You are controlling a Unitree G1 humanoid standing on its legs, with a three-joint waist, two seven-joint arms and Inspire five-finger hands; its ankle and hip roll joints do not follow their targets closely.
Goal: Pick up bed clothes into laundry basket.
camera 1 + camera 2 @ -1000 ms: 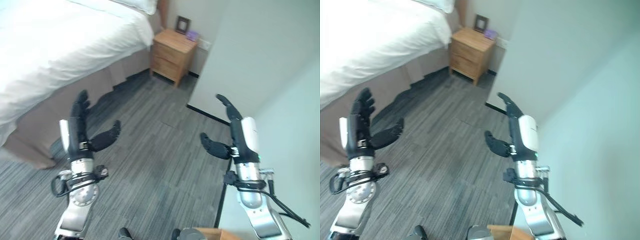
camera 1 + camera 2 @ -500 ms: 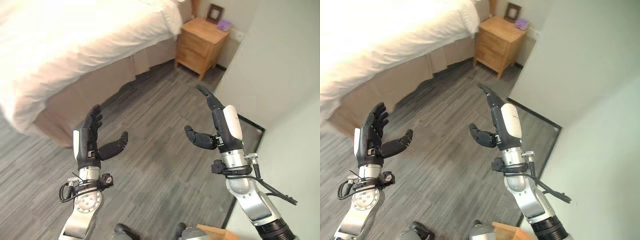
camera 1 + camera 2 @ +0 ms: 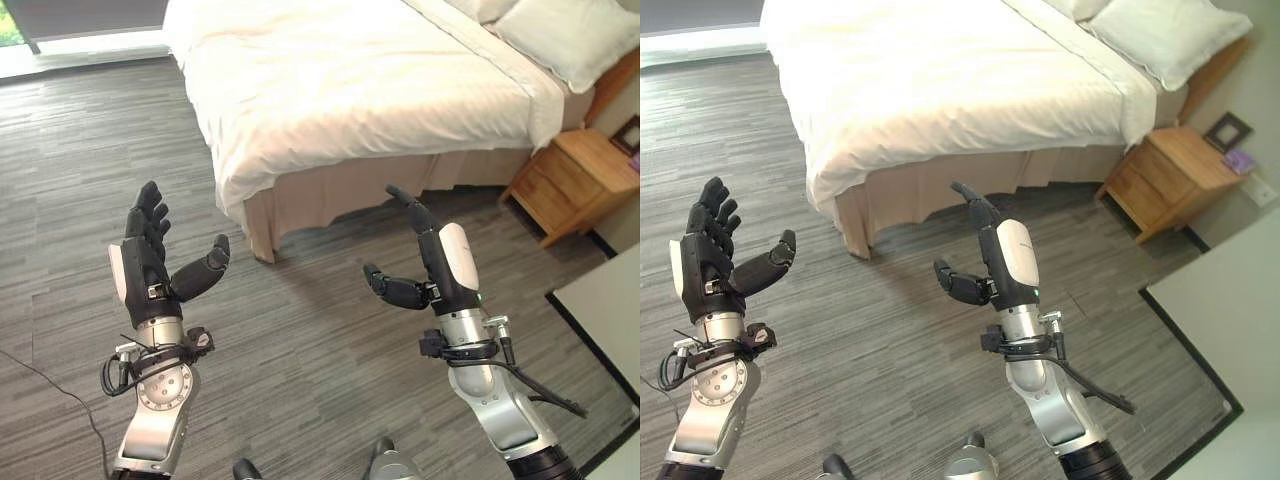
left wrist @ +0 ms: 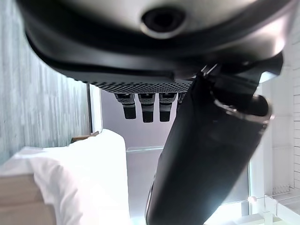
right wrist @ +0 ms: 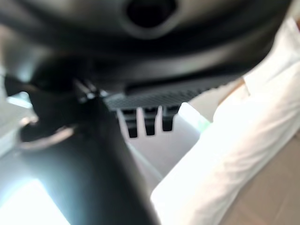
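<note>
A large bed (image 3: 360, 90) with a white duvet and a beige skirt stands ahead of me; a white pillow (image 3: 565, 40) lies at its head. My left hand (image 3: 150, 265) is raised above the grey wood floor, open, fingers straight, thumb out, holding nothing. My right hand (image 3: 430, 270) is raised too, open and empty, fingers pointing toward the bed's near corner. Both hands hang in the air short of the bed. The white bedding (image 4: 61, 187) shows past the left hand's fingers in the left wrist view, and the duvet edge (image 5: 225, 154) shows in the right wrist view.
A wooden nightstand (image 3: 572, 185) stands to the right of the bed's head, with a small picture frame (image 3: 1227, 131) on it. A white wall panel (image 3: 610, 310) closes the lower right. Grey plank floor (image 3: 300, 350) lies open between me and the bed.
The camera has swung left, so the whole bed now fills the top and the nightstand sits far right. Both hands stay raised and open as before.
</note>
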